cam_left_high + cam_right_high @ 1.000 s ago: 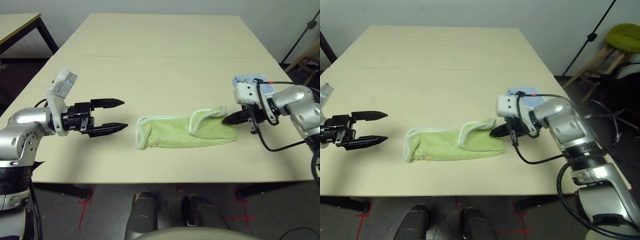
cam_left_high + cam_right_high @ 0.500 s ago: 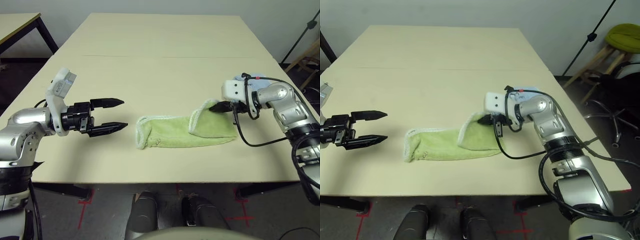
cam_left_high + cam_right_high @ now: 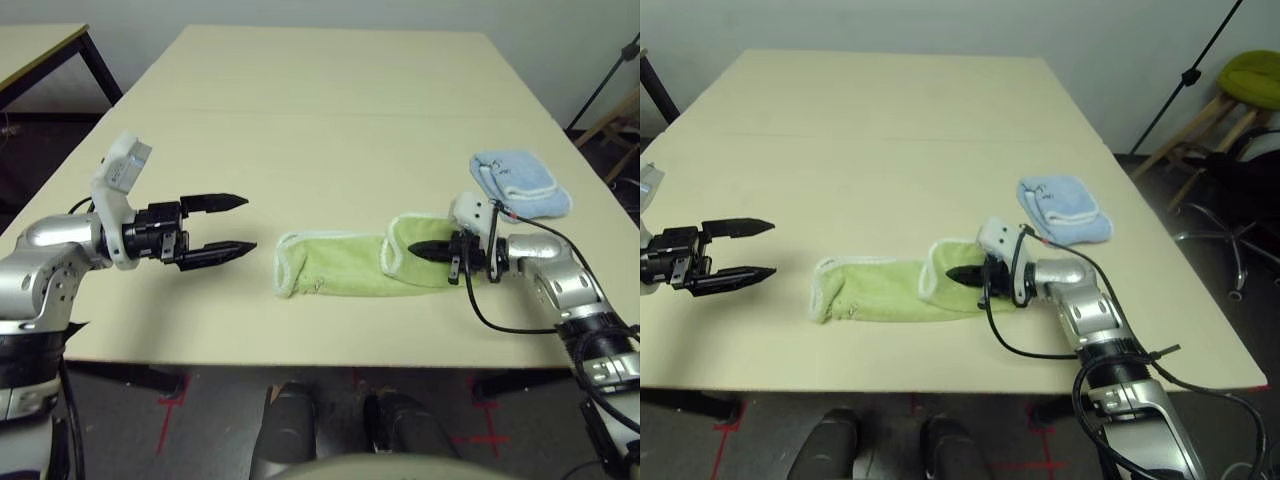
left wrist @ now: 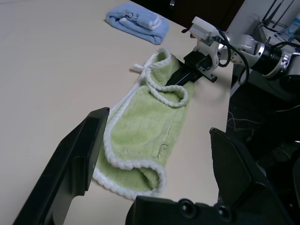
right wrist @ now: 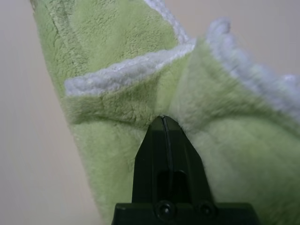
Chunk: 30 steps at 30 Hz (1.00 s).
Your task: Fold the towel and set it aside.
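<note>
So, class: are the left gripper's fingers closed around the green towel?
No: the left gripper stands open, apart from the green towel.

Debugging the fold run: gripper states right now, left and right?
Left gripper: open, holding nothing.
Right gripper: shut, tips on the towel; a grip cannot be told.

One green towel (image 3: 345, 264), one blue cloth (image 3: 520, 184), two tables (image 3: 330, 120).

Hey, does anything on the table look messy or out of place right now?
The towel lies in an uneven strip, its right end flopped back in a loose, crooked flap. The shut right gripper rests on that flap.
</note>
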{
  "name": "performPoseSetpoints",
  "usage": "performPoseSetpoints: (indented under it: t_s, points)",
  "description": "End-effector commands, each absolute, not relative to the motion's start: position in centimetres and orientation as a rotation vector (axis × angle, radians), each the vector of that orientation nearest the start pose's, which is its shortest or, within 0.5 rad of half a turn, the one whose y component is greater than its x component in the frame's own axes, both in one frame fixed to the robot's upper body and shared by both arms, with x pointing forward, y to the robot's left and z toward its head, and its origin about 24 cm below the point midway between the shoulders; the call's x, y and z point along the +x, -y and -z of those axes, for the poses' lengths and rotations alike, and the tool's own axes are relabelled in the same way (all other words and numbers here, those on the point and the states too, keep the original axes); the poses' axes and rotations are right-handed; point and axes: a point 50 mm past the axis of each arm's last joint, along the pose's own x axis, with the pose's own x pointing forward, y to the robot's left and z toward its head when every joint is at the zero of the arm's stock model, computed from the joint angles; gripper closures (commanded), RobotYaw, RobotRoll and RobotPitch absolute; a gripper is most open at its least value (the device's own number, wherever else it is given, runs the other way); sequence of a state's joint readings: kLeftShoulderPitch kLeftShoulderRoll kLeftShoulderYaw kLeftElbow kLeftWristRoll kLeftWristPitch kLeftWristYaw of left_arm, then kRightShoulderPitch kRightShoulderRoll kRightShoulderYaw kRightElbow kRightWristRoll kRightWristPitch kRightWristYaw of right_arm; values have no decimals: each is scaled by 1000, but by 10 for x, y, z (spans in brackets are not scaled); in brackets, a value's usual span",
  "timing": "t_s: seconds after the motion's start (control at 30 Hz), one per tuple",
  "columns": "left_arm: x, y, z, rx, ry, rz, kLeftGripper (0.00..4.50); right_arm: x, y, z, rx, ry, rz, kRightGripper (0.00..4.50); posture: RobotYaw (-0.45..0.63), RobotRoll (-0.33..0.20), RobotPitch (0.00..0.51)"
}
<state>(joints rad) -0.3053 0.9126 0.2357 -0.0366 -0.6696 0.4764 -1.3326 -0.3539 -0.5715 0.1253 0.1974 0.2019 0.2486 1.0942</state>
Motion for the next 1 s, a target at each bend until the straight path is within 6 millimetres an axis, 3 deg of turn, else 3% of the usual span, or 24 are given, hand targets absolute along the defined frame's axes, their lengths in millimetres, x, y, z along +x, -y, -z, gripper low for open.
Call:
performPoseSetpoints:
  t_s: [0.03, 0.23, 0.33, 0.5, 0.63, 0.8, 1.0]
  points:
    - [253, -265, -200, 167, -96, 1187, 0, 286, 190, -76, -223, -340, -1087, 4484, 167, 0, 136]
    - [256, -264, -202, 168, -91, 1189, 0, 299, 183, -93, -226, -278, -1112, 4484, 161, 0, 137]
    - [255, -264, -202, 169, -91, 1187, 0, 309, 184, -114, -206, -209, -1099, 4484, 167, 0, 139]
    - [254, -266, -203, 158, -92, 1179, 0, 319, 197, -157, -128, -158, -1087, 4484, 169, 0, 139]
    - [255, -265, -203, 154, -90, 1176, 0, 320, 209, -172, -151, -171, -1090, 4484, 166, 0, 140]
    - [255, -265, -203, 147, -87, 1177, 0, 311, 222, -165, -133, -261, -1115, 4484, 168, 0, 145]
    - [255, -265, -202, 144, -92, 1177, 0, 317, 225, -126, -166, -353, -1060, 4484, 164, 0, 146]
